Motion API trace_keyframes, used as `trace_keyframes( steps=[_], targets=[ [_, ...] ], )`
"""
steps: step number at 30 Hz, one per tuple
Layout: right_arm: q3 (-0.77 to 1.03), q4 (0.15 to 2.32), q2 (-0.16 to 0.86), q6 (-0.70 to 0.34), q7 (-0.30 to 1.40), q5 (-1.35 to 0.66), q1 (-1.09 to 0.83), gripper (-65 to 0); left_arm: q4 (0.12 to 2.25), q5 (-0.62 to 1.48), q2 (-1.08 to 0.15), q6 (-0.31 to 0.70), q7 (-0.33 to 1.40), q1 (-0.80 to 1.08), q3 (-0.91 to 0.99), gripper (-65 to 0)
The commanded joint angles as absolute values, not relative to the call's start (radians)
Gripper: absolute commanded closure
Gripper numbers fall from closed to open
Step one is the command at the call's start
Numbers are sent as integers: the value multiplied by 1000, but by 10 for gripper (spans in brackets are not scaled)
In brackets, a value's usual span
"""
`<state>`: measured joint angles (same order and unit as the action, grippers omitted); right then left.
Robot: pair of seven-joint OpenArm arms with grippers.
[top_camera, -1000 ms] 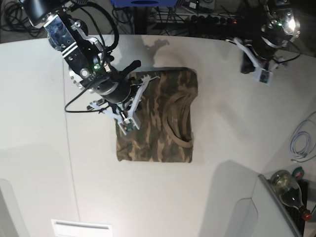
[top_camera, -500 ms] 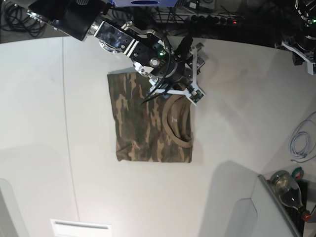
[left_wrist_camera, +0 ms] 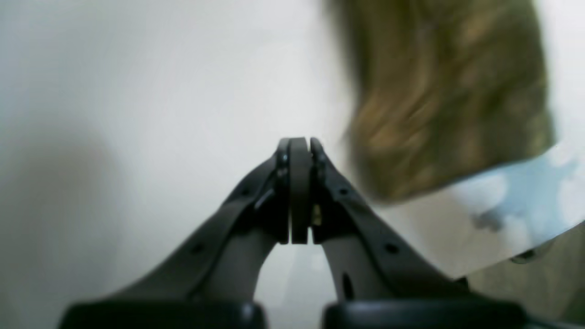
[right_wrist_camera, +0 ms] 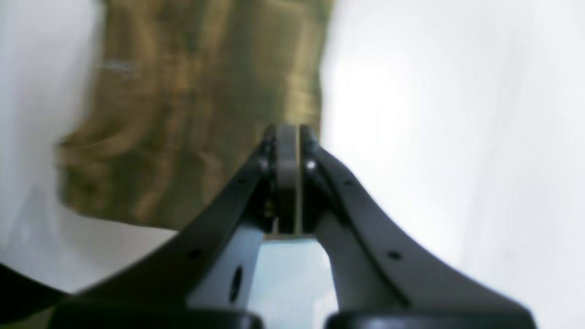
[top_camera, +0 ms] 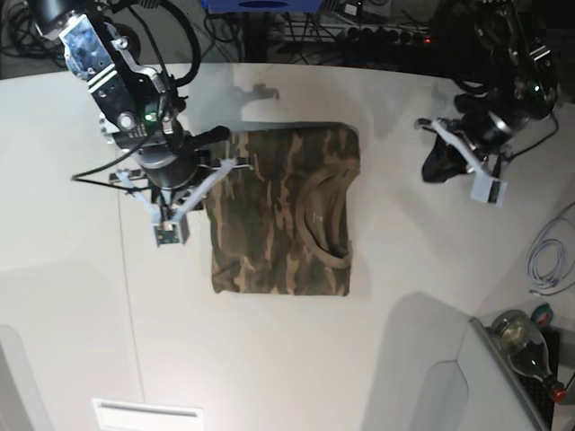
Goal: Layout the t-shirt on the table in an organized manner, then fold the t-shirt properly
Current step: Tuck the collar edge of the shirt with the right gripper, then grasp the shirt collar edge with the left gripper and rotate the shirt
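Observation:
The t-shirt (top_camera: 269, 215), in brown and green camouflage, lies folded into a neat rectangle in the middle of the white table (top_camera: 72, 296), its tan collar facing up on its right half. My right gripper (top_camera: 168, 235) is shut and empty over bare table just left of the shirt. In the right wrist view its tips (right_wrist_camera: 287, 132) are pressed together with the blurred t-shirt (right_wrist_camera: 192, 114) beyond them. My left gripper (top_camera: 490, 190) is shut and empty, well to the right of the shirt. The left wrist view shows its tips (left_wrist_camera: 299, 146) closed and the t-shirt (left_wrist_camera: 448, 100) blurred at upper right.
A thin dark seam (top_camera: 128, 296) runs down the table's left side. A white cable (top_camera: 548, 256) and a bottle (top_camera: 521, 337) sit at the right edge, next to a grey box (top_camera: 431, 386). Cables and equipment line the rear edge.
My right gripper swung from over the shirt's top right, where its jaws stood apart, to the table left of the shirt and shut. The left arm came back down at the right.

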<state>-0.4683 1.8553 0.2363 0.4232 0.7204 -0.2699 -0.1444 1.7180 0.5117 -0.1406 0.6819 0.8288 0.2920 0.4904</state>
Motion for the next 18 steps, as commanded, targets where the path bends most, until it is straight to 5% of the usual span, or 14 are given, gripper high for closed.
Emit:
trace_keyframes(
  steps=[1,5,8,12,18],
  targets=[
    [-433,1880,240,421,697,-265,-143,0,1732,524,-151,679,826,272,473,-38],
    [-325,1882,240,410,697,-265,-202,0,1679,518,-87,679,828,177,424,-418],
    [-259,1882,239,309,696,-265,-245,0,1589,518,-61,679,828,117,380,-591],
    [-180,1882,234,193,619,-265,-306,0,1465,518,-58,625,823,67,329,-632],
    [-85,1882,232,170,541,-265,-361,0,1294,518,-51,576,760,-2,226,-632]
  ],
)
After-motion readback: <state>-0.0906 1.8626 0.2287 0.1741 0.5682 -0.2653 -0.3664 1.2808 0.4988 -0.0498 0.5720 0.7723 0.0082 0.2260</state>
